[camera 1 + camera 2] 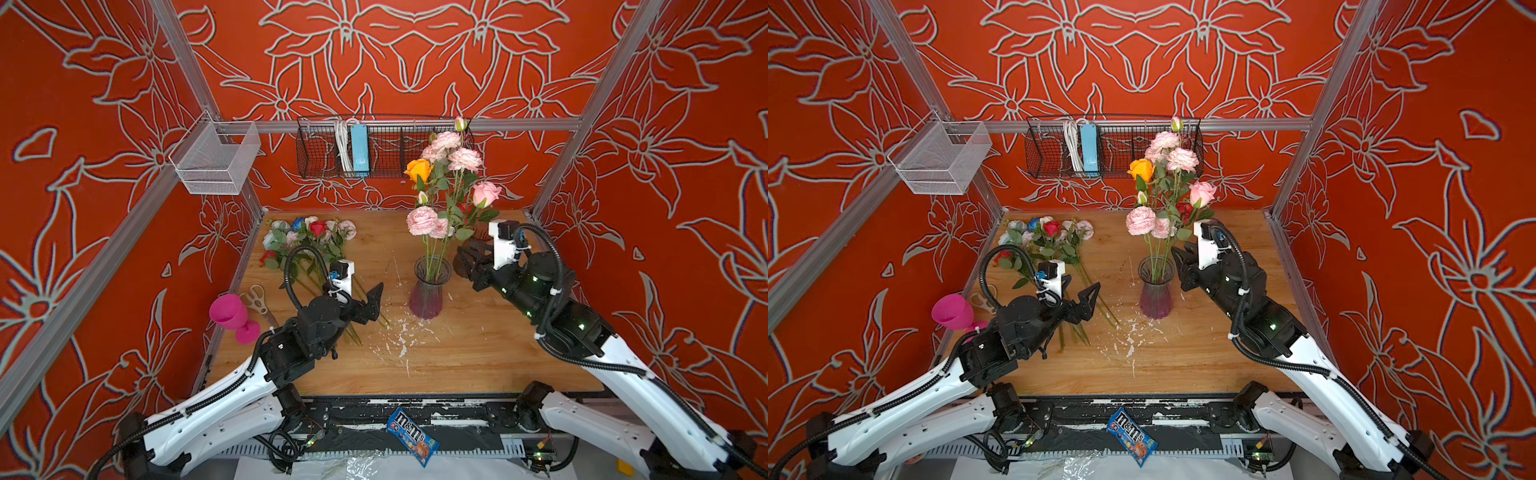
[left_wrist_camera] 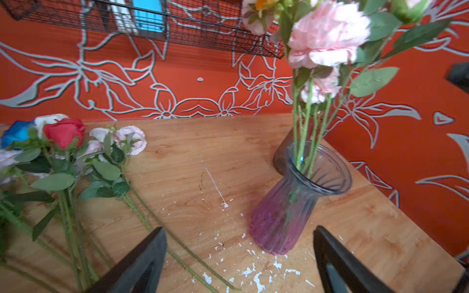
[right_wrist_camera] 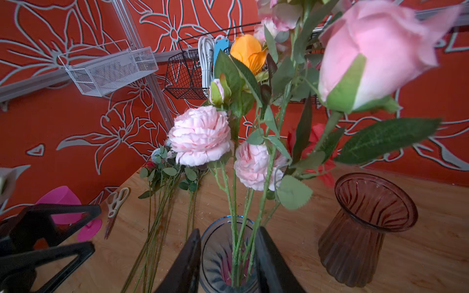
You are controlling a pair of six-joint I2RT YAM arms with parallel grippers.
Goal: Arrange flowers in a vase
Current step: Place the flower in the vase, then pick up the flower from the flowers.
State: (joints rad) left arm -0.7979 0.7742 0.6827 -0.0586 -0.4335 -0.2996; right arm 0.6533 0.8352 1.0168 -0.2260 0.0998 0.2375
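The glass vase (image 1: 430, 291) stood upright near the middle of the table (image 1: 457, 353), with the arranged flowers (image 1: 451, 166), pink and orange, rising from it. The right tool (image 3: 228, 229) sat close by the vase's mouth. Its jaws were partly apart, with green stems between them but none visibly pinched. The left tool (image 1: 372, 301) hung wide open and empty above the stems of the loose flowers (image 1: 307, 237) lying on the table's left side.
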